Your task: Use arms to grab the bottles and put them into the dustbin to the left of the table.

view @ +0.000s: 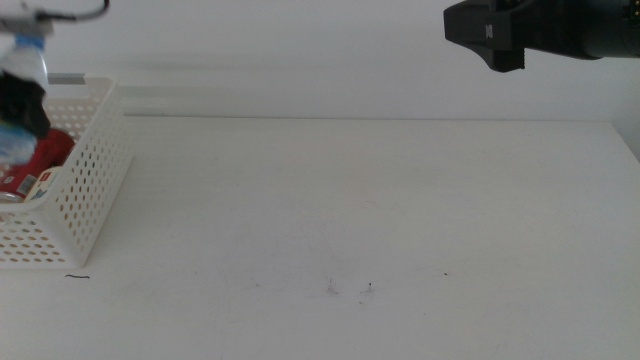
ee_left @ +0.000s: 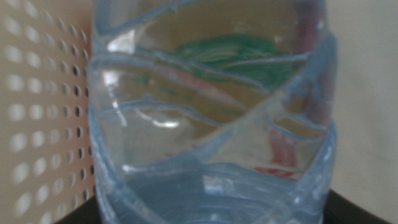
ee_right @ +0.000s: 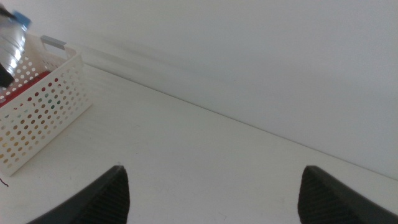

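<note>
Table (view: 380,200): large, plain white, flat top. Surface marks: a short black mark (view: 77,277) near the front left edge; a few small dark specks (view: 369,289) toward the front centre. Standing directly on it, at the far left: white perforated dustbin (view: 92,175), grey strip at rim.

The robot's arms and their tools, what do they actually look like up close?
The right tool shows as two dark, blunt wedge-shaped jaws set wide apart. In the middle view, the right arm is a chunky matte black body with a small pale marking. The left tool is a black shape, with a thin dark cable looping above it.
</note>
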`<state>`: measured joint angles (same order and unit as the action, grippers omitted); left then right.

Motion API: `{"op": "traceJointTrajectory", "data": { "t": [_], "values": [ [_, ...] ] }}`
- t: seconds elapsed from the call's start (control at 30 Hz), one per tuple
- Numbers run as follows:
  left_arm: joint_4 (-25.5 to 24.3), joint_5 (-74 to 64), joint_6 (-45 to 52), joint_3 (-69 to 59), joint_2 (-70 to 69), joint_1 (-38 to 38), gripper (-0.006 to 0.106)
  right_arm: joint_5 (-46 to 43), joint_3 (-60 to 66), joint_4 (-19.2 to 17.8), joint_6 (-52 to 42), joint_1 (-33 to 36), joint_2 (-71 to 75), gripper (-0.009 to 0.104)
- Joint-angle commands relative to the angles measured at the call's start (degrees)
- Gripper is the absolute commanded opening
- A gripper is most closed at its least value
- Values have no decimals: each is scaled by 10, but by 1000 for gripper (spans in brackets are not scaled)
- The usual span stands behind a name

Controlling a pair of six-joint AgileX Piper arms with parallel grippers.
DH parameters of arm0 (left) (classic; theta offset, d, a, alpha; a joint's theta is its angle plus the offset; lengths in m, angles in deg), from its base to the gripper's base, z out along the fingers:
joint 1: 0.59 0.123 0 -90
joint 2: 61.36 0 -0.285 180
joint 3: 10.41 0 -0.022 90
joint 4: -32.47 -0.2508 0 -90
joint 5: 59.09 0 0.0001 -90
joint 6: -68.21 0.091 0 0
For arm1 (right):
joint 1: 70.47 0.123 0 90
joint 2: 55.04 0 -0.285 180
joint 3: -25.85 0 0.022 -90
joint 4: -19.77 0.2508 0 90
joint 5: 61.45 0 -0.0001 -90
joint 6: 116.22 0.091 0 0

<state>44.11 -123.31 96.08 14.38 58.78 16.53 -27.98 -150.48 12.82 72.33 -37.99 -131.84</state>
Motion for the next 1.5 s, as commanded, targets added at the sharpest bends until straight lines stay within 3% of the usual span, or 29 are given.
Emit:
{"op": "traceJointTrajectory", "data": {
  "t": [0.0,0.1,0.2,0.37,0.63,0.83,1.1,1.37,1.47],
  "values": [
    [4,26,6,9,18,1,1,-4,-2,-2,-4,1,2,87],
    [2,35,7,9,47,1,14,-4,-2,-2,-4,1,2,87],
    [-1,44,8,9,66,1,37,-4,-2,-2,-4,1,2,87],
    [-29,49,6,16,66,1,93,-4,-2,-2,-4,1,2,87],
    [-4,-6,-15,25,28,-1,94,-4,-2,-2,-4,1,2,87],
    [4,40,-30,-79,-98,-24,94,-4,-2,-2,-4,1,2,87],
    [37,221,-113,-281,-349,-140,94,-4,-2,-2,-4,1,2,87],
    [73,224,-129,-351,-480,-220,94,-4,-2,-2,-4,1,2,87],
    [12,261,-160,-377,-532,-248,94,-4,-2,-2,-4,1,2,87]
  ]
}}
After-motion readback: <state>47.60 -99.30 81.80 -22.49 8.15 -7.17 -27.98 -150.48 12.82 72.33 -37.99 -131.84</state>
